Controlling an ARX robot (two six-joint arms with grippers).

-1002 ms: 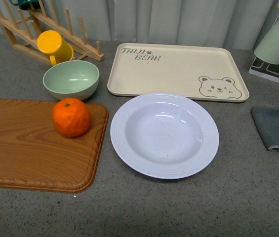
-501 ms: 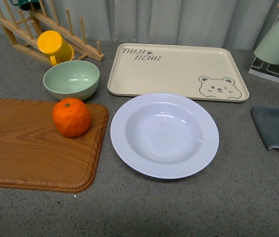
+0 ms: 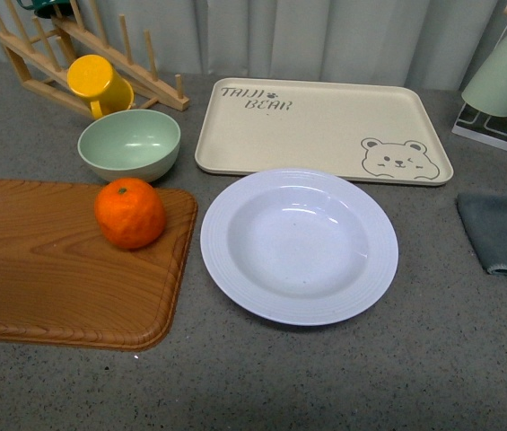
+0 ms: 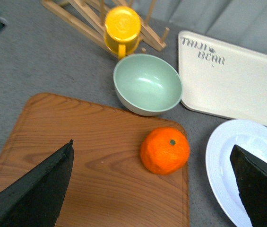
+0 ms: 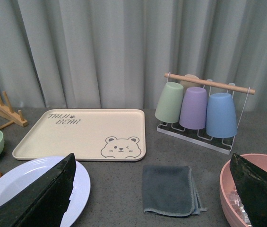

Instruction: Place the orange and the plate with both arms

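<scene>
The orange (image 3: pixel 130 213) sits on the right part of a brown wooden board (image 3: pixel 47 269); it also shows in the left wrist view (image 4: pixel 165 150). The pale plate (image 3: pixel 235 260) lies empty on the grey counter just right of the board; its rim shows in both wrist views (image 4: pixel 216 156) (image 5: pixel 10 187). Neither arm shows in the front view. My left gripper (image 4: pixel 152 182) is open and empty, facing the board from the near side, with the orange between its fingers' spread. My right gripper (image 5: pixel 152 189) is open and empty, with a grey cloth ahead of it.
A cream bear-printed tray (image 3: pixel 325 126) lies behind the plate. A mint-green bowl (image 3: pixel 129 144), a yellow mug (image 3: pixel 99 85) and a wooden rack (image 3: pixel 91 54) stand at the back left. A grey cloth (image 3: pixel 504 233), a cup rack (image 5: pixel 197 109) and a pink basin (image 5: pixel 232 198) are at the right.
</scene>
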